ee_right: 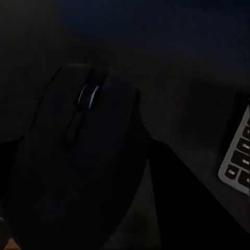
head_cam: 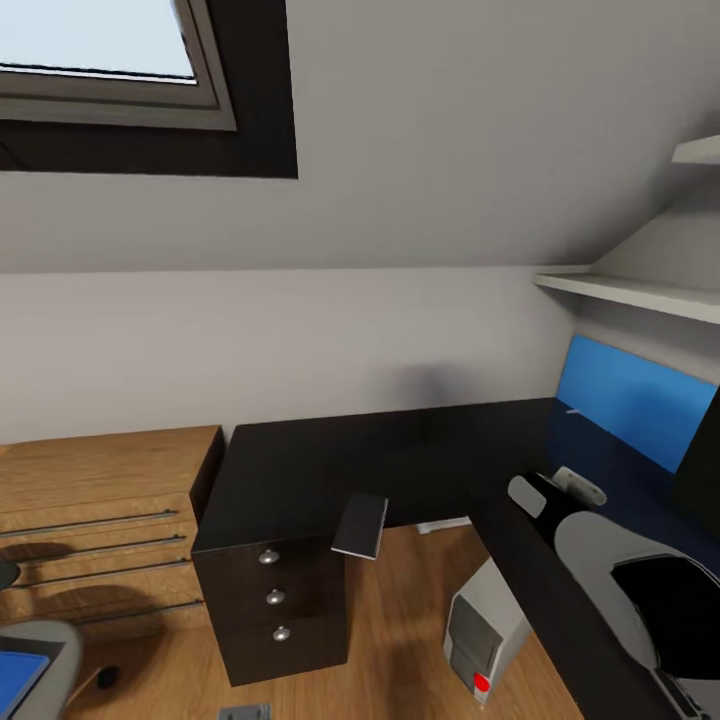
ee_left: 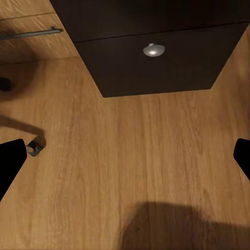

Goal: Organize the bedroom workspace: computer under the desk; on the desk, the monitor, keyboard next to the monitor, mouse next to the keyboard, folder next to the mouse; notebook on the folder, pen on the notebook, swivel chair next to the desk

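Note:
My right gripper (ee_right: 83,172) is shut on the dark mouse (ee_right: 78,156), just above the glossy black desk (head_cam: 330,470); whether the mouse touches the top I cannot tell. The keyboard (ee_right: 237,161) lies close beside it. The right arm (head_cam: 600,550) reaches over the desk's right wing. The grey computer (head_cam: 485,640) stands on the floor under the desk. A thin grey notebook (head_cam: 360,525) overhangs the desk's front edge above the drawers. The blue folder (head_cam: 15,675) lies on the swivel chair (head_cam: 45,645) at the lower left. My left gripper (ee_left: 125,156) hangs open over the wood floor.
The black three-drawer unit (head_cam: 275,600) stands under the desk's left end, with a light-wood low cabinet (head_cam: 100,520) to its left. A chair castor (ee_left: 34,148) sits on the floor near my left gripper. A blue wall panel (head_cam: 630,400) and white shelves (head_cam: 640,292) line the right wall.

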